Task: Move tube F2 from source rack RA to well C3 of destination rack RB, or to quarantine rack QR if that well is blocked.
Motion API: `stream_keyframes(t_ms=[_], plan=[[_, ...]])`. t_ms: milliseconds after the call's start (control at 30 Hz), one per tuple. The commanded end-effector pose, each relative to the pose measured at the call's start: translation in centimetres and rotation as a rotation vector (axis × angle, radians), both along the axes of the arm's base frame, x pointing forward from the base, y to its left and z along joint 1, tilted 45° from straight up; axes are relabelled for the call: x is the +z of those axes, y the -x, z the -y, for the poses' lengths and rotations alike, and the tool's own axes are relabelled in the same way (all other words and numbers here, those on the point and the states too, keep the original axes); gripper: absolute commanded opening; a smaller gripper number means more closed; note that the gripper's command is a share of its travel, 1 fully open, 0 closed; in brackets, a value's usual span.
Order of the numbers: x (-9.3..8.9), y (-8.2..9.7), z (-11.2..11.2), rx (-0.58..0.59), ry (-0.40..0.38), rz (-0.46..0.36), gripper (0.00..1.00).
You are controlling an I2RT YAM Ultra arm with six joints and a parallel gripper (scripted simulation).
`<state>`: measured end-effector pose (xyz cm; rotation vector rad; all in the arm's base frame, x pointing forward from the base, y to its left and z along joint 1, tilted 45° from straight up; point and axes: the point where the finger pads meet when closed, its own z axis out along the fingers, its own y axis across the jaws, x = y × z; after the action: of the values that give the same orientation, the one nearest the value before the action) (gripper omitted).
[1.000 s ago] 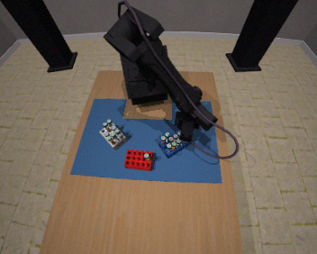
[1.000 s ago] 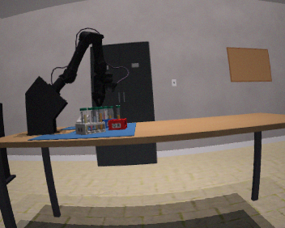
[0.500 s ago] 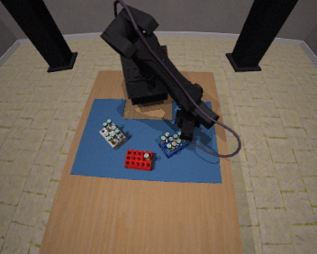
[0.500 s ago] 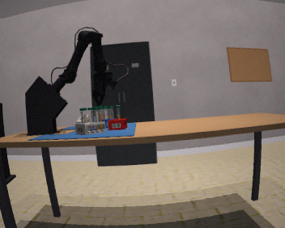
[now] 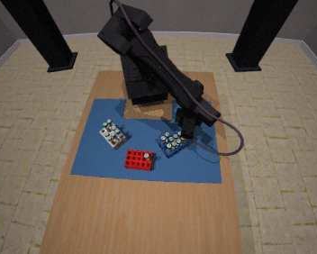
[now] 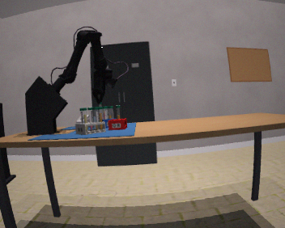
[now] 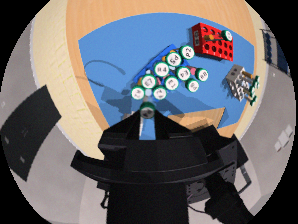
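My gripper (image 5: 185, 135) (image 6: 99, 101) (image 7: 147, 113) points down at the near right end of the blue source rack (image 5: 169, 154) and is shut on a green-capped tube (image 7: 147, 110). Its cap label is too blurred to read, and the fingers hide its lower part. Several other capped tubes stand in the blue rack. The white destination rack (image 5: 120, 143) (image 6: 84, 130) stands on the left of the mat in the top view, with several capped tubes; well C3 cannot be made out. The red quarantine rack (image 5: 139, 167) (image 6: 116, 124) holds one capped tube (image 5: 147, 156) (image 7: 227, 35).
The racks stand on the blue bench mat (image 5: 93, 158) on the wooden table (image 5: 142, 216). The neighbouring caps in the blue rack are close in front of the fingertips in the wrist view. The red rack lies between the other two, farther from the arm's base.
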<state>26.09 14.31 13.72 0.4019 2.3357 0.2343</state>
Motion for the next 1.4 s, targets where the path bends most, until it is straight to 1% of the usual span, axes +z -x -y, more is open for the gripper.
stream_keyframes(t_ms=[0, 1200, 1233, 1267, 1367], plan=[[1.8, 0.4, -0.1, -0.003, -0.016, 0.029, 0.0], [3.9, 2.7, 0.2, -0.003, -0.018, 0.027, 0.0], [3.8, 2.8, 0.3, -0.003, -0.018, 0.027, 0.0], [2.2, 3.4, 0.9, -0.002, 0.013, 0.001, 0.0], [1.8, 3.7, 1.1, -0.002, 0.015, 0.0, 0.0]])
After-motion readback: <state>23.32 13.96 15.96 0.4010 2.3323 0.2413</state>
